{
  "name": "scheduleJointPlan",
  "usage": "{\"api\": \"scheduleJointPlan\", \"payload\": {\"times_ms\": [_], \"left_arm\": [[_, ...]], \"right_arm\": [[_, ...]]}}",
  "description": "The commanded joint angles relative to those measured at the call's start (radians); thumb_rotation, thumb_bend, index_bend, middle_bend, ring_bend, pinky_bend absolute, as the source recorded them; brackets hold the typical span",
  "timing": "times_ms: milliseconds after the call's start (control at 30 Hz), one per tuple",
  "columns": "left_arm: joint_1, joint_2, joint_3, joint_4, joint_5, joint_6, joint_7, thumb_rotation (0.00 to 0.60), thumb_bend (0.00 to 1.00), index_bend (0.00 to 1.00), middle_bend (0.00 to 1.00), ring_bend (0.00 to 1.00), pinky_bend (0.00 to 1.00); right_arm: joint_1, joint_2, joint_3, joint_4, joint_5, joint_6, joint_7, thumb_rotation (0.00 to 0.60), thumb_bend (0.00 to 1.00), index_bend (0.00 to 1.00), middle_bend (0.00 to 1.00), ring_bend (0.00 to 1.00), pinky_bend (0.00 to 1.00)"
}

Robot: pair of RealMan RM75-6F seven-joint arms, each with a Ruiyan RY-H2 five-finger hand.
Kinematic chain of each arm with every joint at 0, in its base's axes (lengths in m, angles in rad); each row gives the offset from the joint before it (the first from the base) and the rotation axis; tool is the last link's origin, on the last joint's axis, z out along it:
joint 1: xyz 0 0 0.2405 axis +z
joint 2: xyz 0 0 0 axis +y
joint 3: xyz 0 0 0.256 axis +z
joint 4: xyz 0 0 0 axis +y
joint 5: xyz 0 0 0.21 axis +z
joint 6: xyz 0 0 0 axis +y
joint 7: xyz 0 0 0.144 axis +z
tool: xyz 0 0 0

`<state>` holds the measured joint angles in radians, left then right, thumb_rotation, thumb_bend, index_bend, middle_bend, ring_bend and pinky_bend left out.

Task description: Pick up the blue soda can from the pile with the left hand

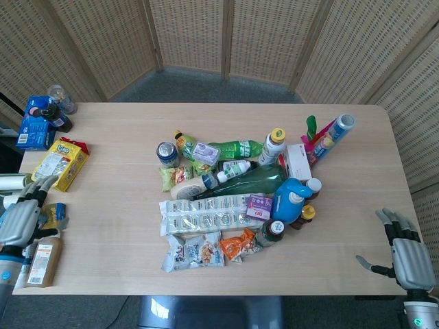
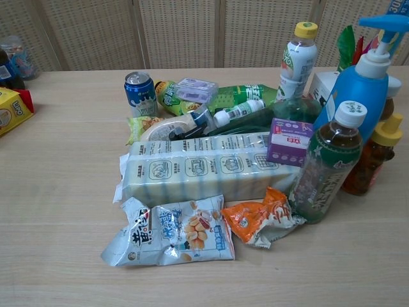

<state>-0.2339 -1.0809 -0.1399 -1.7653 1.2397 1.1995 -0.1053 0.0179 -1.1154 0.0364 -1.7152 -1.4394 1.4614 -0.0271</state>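
Blue soda can point(image 1: 167, 152): upright at the far left edge of the pile, touching the green bottle point(image 1: 226, 148) lying just beside it; a small snack bag point(image 1: 169, 178) lies in front of it. Nothing grips it.
Left hand point(image 1: 19, 221): at the table's left edge, over the loose items there, well apart from the can; fingers spread, holding nothing. Seen only in the head view.
Right hand point(image 1: 407, 255): over the table's near right corner, fingers apart, empty.
Pile: long white multipack point(image 2: 204, 171) across the front, blue pump bottle point(image 2: 364, 77) and tea bottle point(image 2: 324, 169) standing at the right.
Table point(image 1: 116, 205): light wood.
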Motion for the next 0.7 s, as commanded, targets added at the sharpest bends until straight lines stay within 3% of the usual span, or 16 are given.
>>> {"api": "scheduleJointPlan", "payload": {"times_ms": [33, 167, 400, 700], "left_arm": [[-0.107, -0.105, -0.083, 0.112, -0.087, -0.16, -0.173, 0.6, 0.34, 0.0, 0.0, 0.0, 0.0], [-0.202, -0.2, -0.132, 0.238, -0.131, -0.323, -0.326, 0.6, 0.34, 0.0, 0.0, 0.0, 0.0], [-0.341, -0.404, -0.183, 0.494, -0.159, -0.462, -0.419, 0.6, 0.34, 0.0, 0.0, 0.0, 0.0], [-0.482, -0.658, -0.244, 0.808, -0.14, -0.554, -0.585, 0.6, 0.34, 0.0, 0.0, 0.0, 0.0]], "right_arm": [[-0.01, 0.007, -0.003, -0.002, 0.002, 0.01, 0.005, 0.494, 0.03, 0.0, 0.0, 0.0, 0.0], [-0.034, 0.026, -0.006, -0.009, 0.015, 0.036, 0.009, 0.495, 0.04, 0.0, 0.0, 0.0, 0.0], [-0.068, 0.05, -0.007, -0.018, 0.05, 0.061, 0.007, 0.497, 0.03, 0.0, 0.0, 0.0, 0.0], [-0.096, 0.076, 0.004, -0.026, 0.095, 0.075, 0.01, 0.487, 0.04, 0.0, 0.0, 0.0, 0.0]]}}
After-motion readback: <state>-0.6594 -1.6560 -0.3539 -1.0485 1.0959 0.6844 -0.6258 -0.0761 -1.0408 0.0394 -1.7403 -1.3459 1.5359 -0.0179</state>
